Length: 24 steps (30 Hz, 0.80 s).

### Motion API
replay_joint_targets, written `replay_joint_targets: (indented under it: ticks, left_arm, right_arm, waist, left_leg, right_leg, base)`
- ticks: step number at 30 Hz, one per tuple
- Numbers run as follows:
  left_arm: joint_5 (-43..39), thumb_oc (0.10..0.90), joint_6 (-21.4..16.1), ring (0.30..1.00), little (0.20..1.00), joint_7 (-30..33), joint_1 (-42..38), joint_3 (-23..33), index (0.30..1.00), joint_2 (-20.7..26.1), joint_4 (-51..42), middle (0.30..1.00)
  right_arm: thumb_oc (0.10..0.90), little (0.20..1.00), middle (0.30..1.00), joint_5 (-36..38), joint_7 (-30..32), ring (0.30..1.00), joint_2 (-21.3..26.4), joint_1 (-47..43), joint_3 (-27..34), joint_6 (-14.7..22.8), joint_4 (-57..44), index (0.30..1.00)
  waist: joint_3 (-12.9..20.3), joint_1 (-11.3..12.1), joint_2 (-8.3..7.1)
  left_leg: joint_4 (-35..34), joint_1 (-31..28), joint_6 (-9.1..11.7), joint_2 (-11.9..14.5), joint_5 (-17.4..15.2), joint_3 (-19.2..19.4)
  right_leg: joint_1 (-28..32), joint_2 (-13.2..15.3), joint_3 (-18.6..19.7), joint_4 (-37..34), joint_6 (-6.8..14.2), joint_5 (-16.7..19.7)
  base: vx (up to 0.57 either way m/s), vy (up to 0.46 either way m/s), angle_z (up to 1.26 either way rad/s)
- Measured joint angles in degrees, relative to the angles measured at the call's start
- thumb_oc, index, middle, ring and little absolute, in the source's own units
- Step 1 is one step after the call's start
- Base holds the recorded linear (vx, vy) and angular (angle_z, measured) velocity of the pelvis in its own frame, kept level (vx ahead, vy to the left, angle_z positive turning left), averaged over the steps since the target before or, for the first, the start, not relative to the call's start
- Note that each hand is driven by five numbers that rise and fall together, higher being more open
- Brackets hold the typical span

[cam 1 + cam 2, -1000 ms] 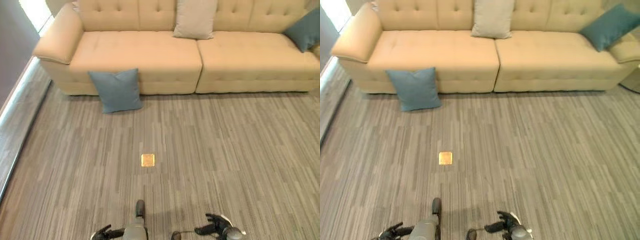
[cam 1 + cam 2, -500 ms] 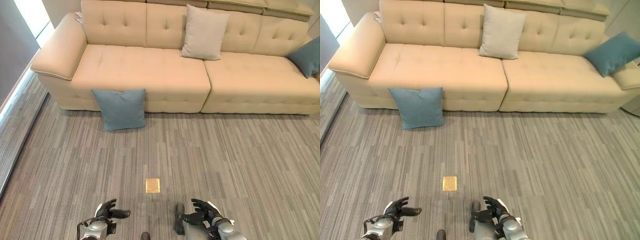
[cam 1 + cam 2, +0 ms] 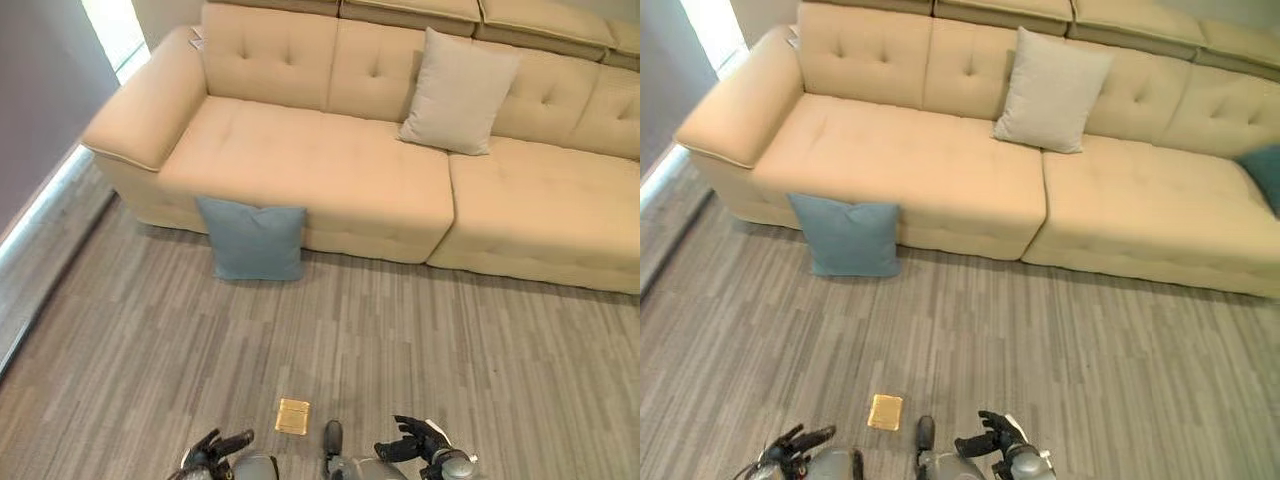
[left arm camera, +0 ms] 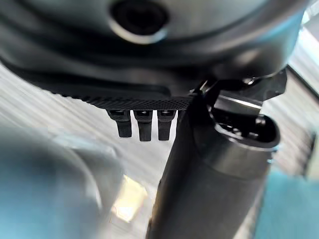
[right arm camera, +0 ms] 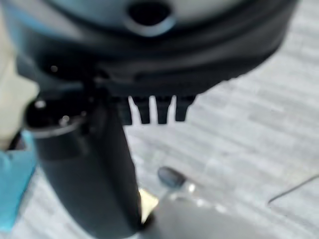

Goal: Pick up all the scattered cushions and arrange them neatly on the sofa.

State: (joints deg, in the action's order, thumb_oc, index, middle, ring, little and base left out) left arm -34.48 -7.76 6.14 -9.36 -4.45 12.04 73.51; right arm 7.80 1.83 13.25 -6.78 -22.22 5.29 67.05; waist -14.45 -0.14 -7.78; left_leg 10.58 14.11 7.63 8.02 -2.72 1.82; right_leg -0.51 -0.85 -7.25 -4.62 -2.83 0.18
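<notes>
- A long cream tufted fabric sofa (image 3: 940, 160) spans the upper half of the head views, its rounded armrest at the upper left.
- A square blue fabric cushion (image 3: 253, 238) stands on the grey striped carpet floor (image 3: 450, 340), left of centre, leaning upright against the front of the sofa's left seat section.
- A pale beige square cushion (image 3: 1052, 90) stands tilted against the sofa's backrest in the upper middle, its lower edge resting on the seat near the seam between the two seat sections.
- The corner of a second, teal-blue cushion (image 3: 1266, 172) shows at the right edge of the right eye view, on the sofa's right seat.
- A small flat yellow square tile (image 3: 293, 416) lies on the carpet near the bottom centre, well apart from the blue cushion.
- The left hand (image 3: 216, 450) sits at the bottom edge, left of the tile, fingers spread loosely and holding nothing.
- The right hand (image 3: 420, 441) sits at the bottom edge, right of the tile, fingers likewise relaxed and apart, empty.
</notes>
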Motion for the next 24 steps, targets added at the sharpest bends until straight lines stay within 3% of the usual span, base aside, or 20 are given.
replay_joint_targets:
  ticks: [1,2,3,4,6,7,8,9,10,13,14,15,18,21,22,24]
  left_arm:
    - [0.3,0.800,-0.1,0.900,0.900,0.4,-0.7,0.0,0.900,-0.1,0.0,0.900]
    - [0.3,0.800,-0.4,0.900,0.900,0.9,-1.2,0.1,0.900,-0.1,0.0,0.900]
    - [0.4,0.800,-0.6,0.900,0.900,1.0,-1.5,0.1,0.900,-0.1,0.1,0.900]
    - [-2.8,0.800,-0.8,0.900,0.900,1.4,-1.1,3.9,0.900,-0.4,0.3,0.900]
    - [-8.6,0.800,-1.2,0.900,0.900,2.1,0.2,5.9,0.900,-2.1,0.0,0.900]
    - [-9.5,0.800,-1.2,0.900,0.900,2.3,0.9,4.9,0.900,-2.4,-0.6,0.900]
    - [-9.5,0.800,-1.3,0.900,0.900,2.3,1.3,4.1,0.900,-1.8,-1.6,0.900]
    - [-9.5,0.800,-1.7,0.900,0.900,2.2,1.7,3.3,0.900,-1.3,-2.2,0.900]
    - [-10.0,0.800,-1.8,0.900,0.900,2.2,1.2,3.1,0.900,-1.2,-2.4,0.900]
    - [-10.5,0.800,-1.8,0.900,0.900,2.1,2.0,2.5,0.900,-1.4,-2.6,0.900]
    - [-10.5,0.800,-1.8,0.900,0.900,2.0,1.8,2.2,0.900,-1.4,-2.8,0.900]
    - [-10.4,0.800,-1.9,0.900,0.900,2.0,2.0,2.0,0.900,-1.4,-2.6,0.900]
    - [-9.1,0.800,-1.7,0.900,0.900,1.6,2.4,0.5,0.900,-1.5,-1.6,0.900]
    - [-7.6,0.800,-0.4,0.900,0.900,1.1,2.6,0.1,0.900,-1.9,1.6,0.900]
    - [-7.0,0.800,-0.3,0.900,0.900,0.8,2.6,0.1,0.900,-2.0,2.4,0.900]
    - [-6.3,0.800,0.6,0.900,0.900,0.7,2.7,0.2,0.900,-2.0,4.0,0.900]
  right_arm:
    - [0.800,0.900,0.900,-0.1,0.3,0.900,0.2,0.0,-0.5,-0.1,0.1,0.900]
    - [0.800,0.900,0.900,-0.4,0.5,0.900,0.5,0.3,-1.1,-0.1,0.0,0.900]
    - [0.800,0.900,0.900,-0.6,0.6,0.900,0.4,0.2,-1.1,-0.1,0.0,0.900]
    - [0.800,0.900,0.900,-1.5,1.4,0.900,0.7,1.3,-2.2,0.3,0.0,0.900]
    - [0.800,0.900,0.900,-1.5,1.3,0.900,1.3,4.0,-0.8,0.6,0.0,0.900]
    - [0.800,0.900,0.900,0.0,1.8,0.900,0.3,4.7,1.6,0.7,0.1,0.900]
    - [0.800,0.900,0.900,1.0,1.7,0.900,-0.6,5.5,3.0,0.8,0.0,0.900]
    - [0.800,0.900,0.900,2.9,1.9,0.900,-1.3,6.1,4.1,0.9,-0.3,0.900]
    - [0.800,0.900,0.900,3.7,2.0,0.900,-1.5,5.9,4.6,0.9,-0.3,0.900]
    - [0.800,0.900,0.900,4.0,2.0,0.900,-1.6,5.1,4.7,1.5,-0.5,0.900]
    - [0.800,0.900,0.900,4.4,1.9,0.900,-1.9,5.2,4.8,1.7,-0.5,0.900]
    - [0.800,0.900,0.900,5.2,1.6,0.900,-2.1,5.1,4.8,1.7,-0.4,0.900]
    - [0.800,0.900,0.900,7.1,0.9,0.900,-2.7,5.4,5.5,2.0,-0.3,0.900]
    - [0.800,0.900,0.900,7.8,0.8,0.900,-3.0,5.0,5.8,2.1,-0.7,0.900]
    - [0.800,0.900,0.900,8.1,0.7,0.900,-3.1,4.9,5.9,2.1,-1.3,0.900]
    - [0.800,0.900,0.900,8.1,0.7,0.900,-3.2,4.3,6.6,2.1,-1.3,0.900]
  waist:
    - [-0.1,0.8,0.22]
    - [-0.5,1.5,0.57]
    - [-0.8,1.7,0.72]
    - [-0.9,1.6,0.94]
    - [0.8,1.4,2.00]
    - [1.1,0.9,0.93]
    - [1.8,0.6,-0.15]
    - [2.3,0.3,-1.36]
    - [2.5,0.0,-1.61]
    - [2.1,-0.8,-0.99]
    - [2.5,-1.0,-0.90]
    - [2.7,-0.9,-0.74]
    - [3.4,-3.0,0.08]
    - [3.8,-5.6,1.13]
    - [3.8,-6.6,1.19]
    - [4.1,-7.8,1.98]
  left_leg:
    - [-4.3,0.1,1.1,1.7,2.5,-1.2]
    - [-6.6,0.4,1.3,4.2,5.2,-1.4]
    - [-6.6,0.5,1.5,5.1,5.8,-1.3]
    - [-4.6,-0.3,1.6,6.2,6.7,0.0]
    - [-2.9,-1.4,0.8,4.7,7.0,0.7]
    - [-2.7,-2.1,-1.2,3.5,8.8,0.9]
    - [-3.6,-2.7,-2.0,1.9,8.3,1.4]
    - [-3.9,-3.2,-3.6,0.1,8.3,2.5]
    - [-4.1,-4.1,-4.8,-1.1,7.5,3.3]
    - [-5.1,-9.7,-8.5,-2.9,4.6,5.2]
    - [-6.3,-11.5,-10.3,-3.6,2.5,5.2]
    - [-8.1,-13.4,-10.7,-4.1,2.6,5.3]
    - [-12.0,-17.0,-11.1,-4.9,3.4,5.0]
    - [-15.4,-20.4,-11.8,-5.6,2.9,4.6]
    - [-15.6,-21.2,-12.4,-5.8,2.1,4.4]
    - [-15.6,-23.4,-11.4,-5.9,0.1,3.4]
  right_leg:
    - [0.8,-0.7,-0.1,-0.7,1.0,-1.1]
    - [1.5,-1.3,-0.6,-0.7,0.9,0.5]
    - [2.0,-1.5,-0.9,-0.7,1.2,1.2]
    - [5.1,-0.7,-4.1,-0.7,2.3,-0.3]
    - [6.8,0.7,-5.0,0.3,4.7,-2.2]
    - [6.6,2.4,-4.5,2.0,6.0,-2.9]
    - [5.4,4.0,-3.5,4.6,6.1,-2.9]
    - [3.3,6.6,-3.0,9.5,7.6,-4.3]
    - [1.6,8.2,-2.6,13.9,8.0,-4.2]
    - [-3.2,12.1,-1.6,30.7,8.5,-2.6]
    - [-4.6,12.6,-1.8,33.9,9.0,-3.1]
    - [-5.7,12.9,-1.9,35.3,10.0,-4.3]
    - [-7.3,10.6,-2.1,27.2,11.1,-5.1]
    - [-9.6,8.1,-4.5,15.7,10.0,-3.4]
    - [-11.3,7.7,-6.6,13.5,9.8,-1.2]
    - [-13.5,6.9,-13.0,8.3,9.8,2.9]
  base:
    - [0.31,0.198,-0.43]
    - [0.38,0.292,-0.41]
    - [0.38,0.326,-0.55]
    - [0.46,0.419,-0.39]
    - [0.25,0.298,-0.27]
    - [0.14,0.190,-0.03]
    - [0.12,0.192,0.08]
    - [0.21,0.313,0.11]
    - [0.32,0.423,-0.02]
    - [0.31,0.291,-0.17]
    - [0.49,0.308,-0.18]
    - [0.28,0.121,-0.08]
    - [0.40,0.102,0.09]
    - [0.41,0.087,0.08]
    - [0.61,0.136,0.22]
    - [0.56,0.076,0.35]
